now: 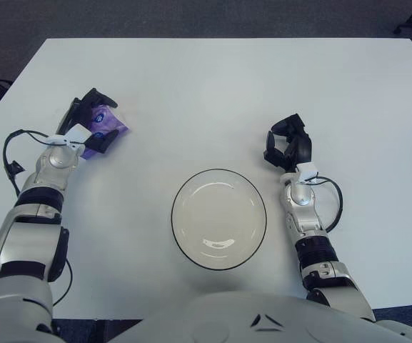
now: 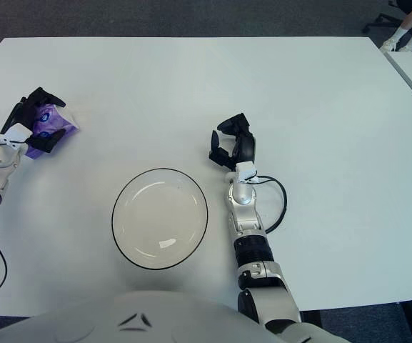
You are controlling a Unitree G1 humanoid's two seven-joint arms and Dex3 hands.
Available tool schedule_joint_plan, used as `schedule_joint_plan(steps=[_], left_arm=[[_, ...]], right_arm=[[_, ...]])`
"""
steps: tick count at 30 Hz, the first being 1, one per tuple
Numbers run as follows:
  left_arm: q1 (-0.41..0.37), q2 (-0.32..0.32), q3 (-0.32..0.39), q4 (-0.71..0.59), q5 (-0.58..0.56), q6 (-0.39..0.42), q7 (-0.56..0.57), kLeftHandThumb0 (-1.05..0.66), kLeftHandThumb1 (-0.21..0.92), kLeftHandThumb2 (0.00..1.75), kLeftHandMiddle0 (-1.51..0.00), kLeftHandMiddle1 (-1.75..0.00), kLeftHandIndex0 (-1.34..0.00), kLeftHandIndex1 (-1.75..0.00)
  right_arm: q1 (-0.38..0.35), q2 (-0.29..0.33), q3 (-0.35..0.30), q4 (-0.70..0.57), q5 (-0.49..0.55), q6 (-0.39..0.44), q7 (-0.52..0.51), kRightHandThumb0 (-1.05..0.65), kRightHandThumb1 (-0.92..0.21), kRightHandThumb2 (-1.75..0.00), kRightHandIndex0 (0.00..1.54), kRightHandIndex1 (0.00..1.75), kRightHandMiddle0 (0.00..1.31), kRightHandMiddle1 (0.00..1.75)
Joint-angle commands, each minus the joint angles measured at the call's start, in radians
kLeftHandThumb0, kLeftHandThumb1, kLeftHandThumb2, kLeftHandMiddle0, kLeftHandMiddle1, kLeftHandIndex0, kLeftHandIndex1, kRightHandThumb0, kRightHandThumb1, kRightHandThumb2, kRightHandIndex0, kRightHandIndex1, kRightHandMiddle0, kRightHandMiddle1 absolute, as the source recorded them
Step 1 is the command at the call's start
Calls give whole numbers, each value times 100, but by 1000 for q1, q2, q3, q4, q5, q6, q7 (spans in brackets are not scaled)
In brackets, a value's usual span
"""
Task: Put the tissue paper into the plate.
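the task is at its start: the plate (image 1: 219, 218) holds nothing, and the tissue paper (image 1: 104, 130), a small purple pack, lies on the white table (image 1: 206, 86) well apart from it, at about ten o'clock from the plate.

the left hand (image 1: 91, 123) is at work there. its dark fingers (image 1: 107, 98) curl over and around the pack, one pair arching across the far side and another pressing in at the near side, so the pack shows between them. it looks like a grasp being made or just made. whether the pack is lifted off the table or only pinned against it cannot be told from either view.

the right hand (image 1: 286, 145) shows just beside the plate, at about two o'clock from it, its fingers loosely curled and holding nothing.

what appears done, at most, is the reach and the closing of the fingers on the pack. what is left is nearly everything: raising the pack, carrying it toward four o'clock across the bare table to the plate, and letting it go inside the dark rim.
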Motion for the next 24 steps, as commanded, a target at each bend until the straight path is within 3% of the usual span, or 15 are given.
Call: schedule_joint_plan(steps=[1, 8, 16, 24], left_arm=[[130, -92, 24, -120, -50, 3, -32, -52, 19, 147, -134, -175, -71, -175], [164, -114, 62, -241, -56, 21, -11, -51, 21, 144, -135, -175, -69, -175], [216, -120, 131, -557, -134, 84, -55, -53, 16, 150, -138, -175, -73, -175], [250, -125, 159, -814, -133, 166, -88, -54, 14, 154, -140, -175, -75, -175]], right_arm=[[165, 2, -2, 126, -13, -7, 2, -41, -54, -105, 69, 175, 44, 175], [163, 3, -2, 130, -10, -4, 4, -42, -53, -105, 70, 175, 44, 175], [153, 3, -4, 148, -11, -9, 2, -41, -53, -105, 69, 175, 44, 175], [147, 3, -3, 153, -9, -4, 9, -41, -54, -104, 68, 175, 44, 175]])
